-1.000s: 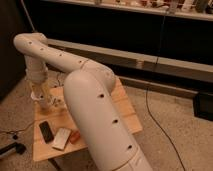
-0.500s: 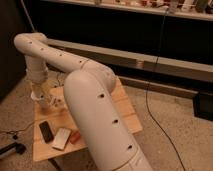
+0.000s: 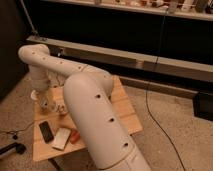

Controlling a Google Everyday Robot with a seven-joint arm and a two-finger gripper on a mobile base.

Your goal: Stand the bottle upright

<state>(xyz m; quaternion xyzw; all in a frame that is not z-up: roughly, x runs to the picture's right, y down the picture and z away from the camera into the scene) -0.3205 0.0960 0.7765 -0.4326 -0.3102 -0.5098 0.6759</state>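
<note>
- Camera view: the arm point(image 3: 95, 117) fills the middle of the picture. It runs up from the lower right, bends at the far left and drops toward the back-left part of the wooden table point(image 3: 125, 115).
- The gripper point(image 3: 48, 104) hangs low over that back-left corner, just beside a short white cup point(image 3: 34, 94). Its fingers are clenched, and I can see nothing caught between them.
- The bottle point(image 3: 61, 138) lies flat near the front edge. It is between a black slab point(image 3: 46, 131) on its left and an orange-red stick-shaped thing point(image 3: 74, 136) on its right, close to both. I can't tell whether it touches either.
- It is pale, whitish and slender, about as long as the slab, with its long axis angled slightly toward the back of the table. I can't tell which end has the cap.
- Step, as I judge it: approach, with no grasp yet. The gripper is well apart from the bottle, which has not been lifted.
- Next move, as I judge it: release the fingers, bring the gripper forward and down over the bottle, and close across its narrow width without hitting either neighbour. Then tip it onto its base and let go gently.
</note>
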